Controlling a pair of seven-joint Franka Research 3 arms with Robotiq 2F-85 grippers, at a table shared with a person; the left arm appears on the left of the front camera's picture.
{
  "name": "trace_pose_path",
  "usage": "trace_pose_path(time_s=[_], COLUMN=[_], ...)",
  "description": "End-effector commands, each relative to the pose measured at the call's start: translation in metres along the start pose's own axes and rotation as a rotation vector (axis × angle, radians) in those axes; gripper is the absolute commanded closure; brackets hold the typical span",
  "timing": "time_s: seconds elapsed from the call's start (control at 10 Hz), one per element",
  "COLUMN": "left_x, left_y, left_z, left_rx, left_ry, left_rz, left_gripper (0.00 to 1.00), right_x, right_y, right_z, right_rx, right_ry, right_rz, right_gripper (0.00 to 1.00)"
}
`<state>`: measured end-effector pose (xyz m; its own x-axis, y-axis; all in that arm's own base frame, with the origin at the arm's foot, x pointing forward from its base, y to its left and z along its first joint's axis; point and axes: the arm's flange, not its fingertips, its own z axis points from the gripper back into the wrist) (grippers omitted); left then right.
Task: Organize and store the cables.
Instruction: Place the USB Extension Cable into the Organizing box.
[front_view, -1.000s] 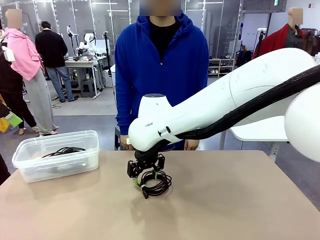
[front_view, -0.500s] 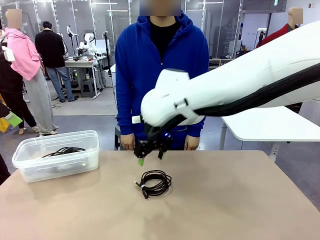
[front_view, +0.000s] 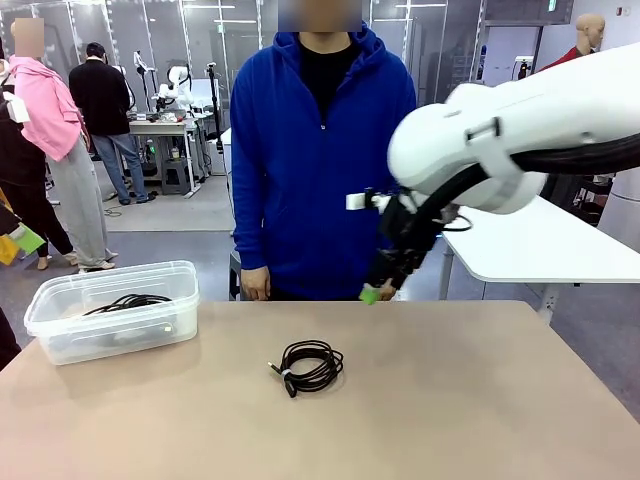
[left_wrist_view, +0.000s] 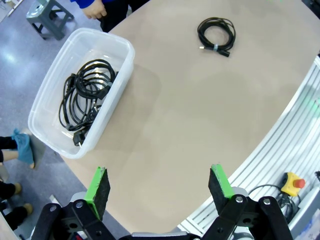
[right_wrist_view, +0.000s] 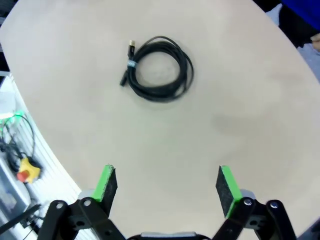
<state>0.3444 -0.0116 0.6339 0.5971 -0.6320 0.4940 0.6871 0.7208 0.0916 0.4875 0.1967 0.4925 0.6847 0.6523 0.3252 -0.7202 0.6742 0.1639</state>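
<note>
One coiled black cable (front_view: 310, 366) lies flat on the middle of the tan table (front_view: 480, 400); it shows too in the left wrist view (left_wrist_view: 216, 36) and the right wrist view (right_wrist_view: 159, 68). More black cables (front_view: 128, 301) lie in the clear plastic bin (front_view: 60, 335) at the table's left, seen from above as a tangle (left_wrist_view: 85, 99). My right gripper (front_view: 378, 290) hangs open and empty high above the table, right of the coil; its green pads (right_wrist_view: 106, 183) stand wide apart. My left gripper (left_wrist_view: 159, 186) is open and empty, high over the near edge.
A person in a blue hoodie (front_view: 320, 150) stands at the far side, hands (front_view: 255, 285) down at the table edge. The bin (left_wrist_view: 120, 70) sits near the left edge. A yellow box with a red button (left_wrist_view: 291, 183) lies off the table.
My right gripper let go of the coil on the table, opened fully, then rose and swung to the right. The coil stays where it was set.
</note>
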Motion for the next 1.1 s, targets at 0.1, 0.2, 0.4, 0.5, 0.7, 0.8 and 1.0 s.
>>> trace_pose_path(time_s=[0.1, 0.2, 0.4, 0.5, 0.7, 0.8, 1.0], left_x=[0.004, 0.004, 0.004, 0.004, 0.004, 0.004, 0.004], left_y=[0.001, 0.001, 0.001, 0.001, 0.001, 0.001, 0.001], left_z=[0.000, 0.000, 0.000, 0.000, 0.000, 0.000, 0.000], left_rx=[0.019, 0.019, 0.019, 0.019, 0.019, 0.019, 0.019], left_ry=[0.007, 0.007, 0.007, 0.007, 0.007, 0.007, 0.007], left_rz=[0.012, 0.012, 0.012, 0.012, 0.012, 0.012, 0.012], left_gripper=[0.00, 0.00, 0.00, 0.00, 0.00, 0.00, 0.00], right_x=[-0.069, -0.090, -0.127, -0.139, -0.159, -0.169, -0.185], right_y=[-0.028, -0.041, -0.060, -0.068, -0.083, -0.094, -0.102], right_z=[0.031, 0.043, 0.063, 0.066, 0.075, 0.084, 0.102], right_rx=[-0.055, -0.075, -0.060, -0.079, -0.153, -0.099, -0.109], right_ry=[-0.044, -0.080, -0.125, -0.137, -0.137, -0.135, -0.169], right_rz=[-0.005, -0.010, 0.016, 0.020, 0.043, 0.105, 0.105], right_gripper=[0.00, 0.00, 0.00, 0.00, 0.00, 0.00, 0.00])
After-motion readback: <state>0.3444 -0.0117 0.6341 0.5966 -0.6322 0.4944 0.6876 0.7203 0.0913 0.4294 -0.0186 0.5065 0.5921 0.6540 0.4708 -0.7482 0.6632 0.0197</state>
